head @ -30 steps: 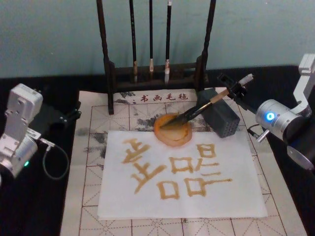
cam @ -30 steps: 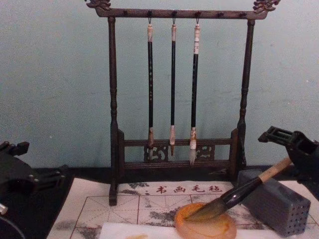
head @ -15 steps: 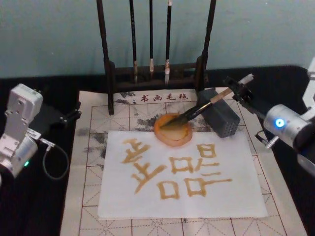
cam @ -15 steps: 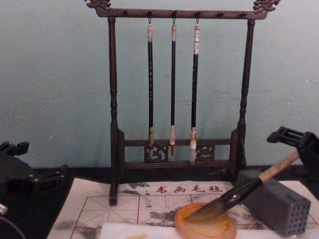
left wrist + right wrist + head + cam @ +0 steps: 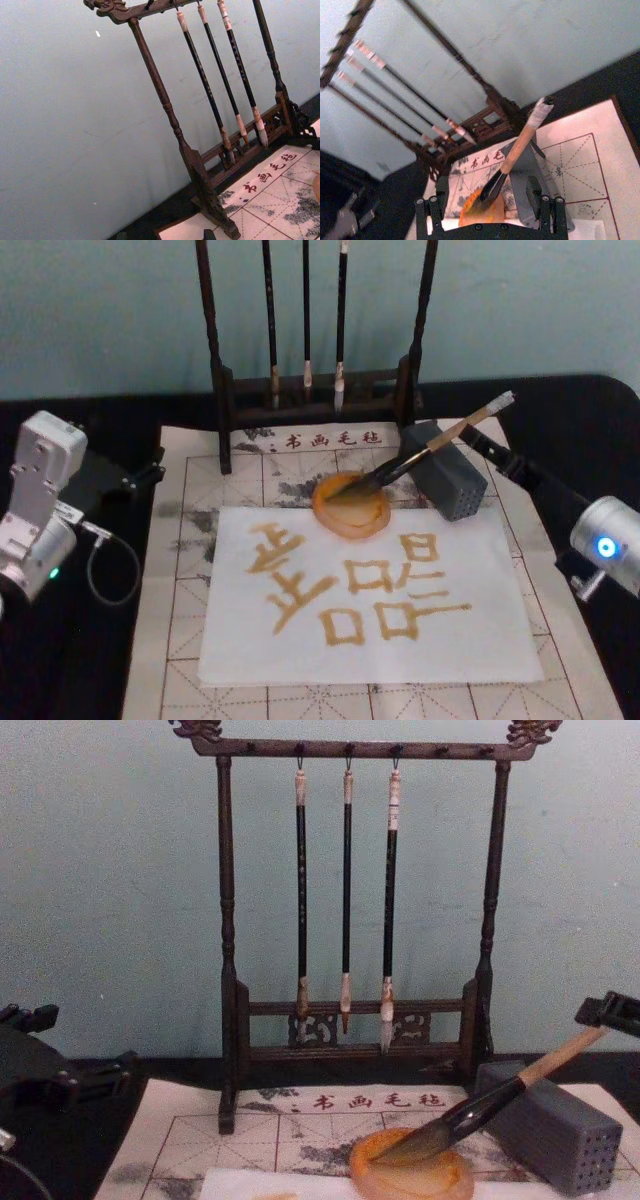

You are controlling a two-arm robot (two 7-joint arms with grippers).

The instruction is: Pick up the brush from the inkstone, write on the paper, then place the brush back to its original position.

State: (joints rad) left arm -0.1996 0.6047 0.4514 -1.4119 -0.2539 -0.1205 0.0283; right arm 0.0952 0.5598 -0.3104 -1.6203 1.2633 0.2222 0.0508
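Resting with its dark bristles in the inkstone, the brush leans up and away to the robot's right, its black ferrule and tan handle propped on the top edge of the grey rectangular block and its white end cap poking out beyond it. The right gripper sits just off that capped end, on the right side of the felt mat, with nothing between its fingers; in the right wrist view the two black fingers stand spread wide, and the brush handle lies ahead of them, apart from both. From this gripper the inkstone lies to the left and lower, touching the far edge of the white paper, which carries several amber-brown painted characters. The block is just beside the inkstone, between it and the gripper.

The left gripper is parked well to the other side, at the left edge of the mat; its fingers stand wide open. Its wrist camera looks toward the dark wooden brush rack standing at the back of the mat, from which three thin black-handled brushes hang with pale tips downward. In the chest view the big brush slopes from the inkstone up over the block.
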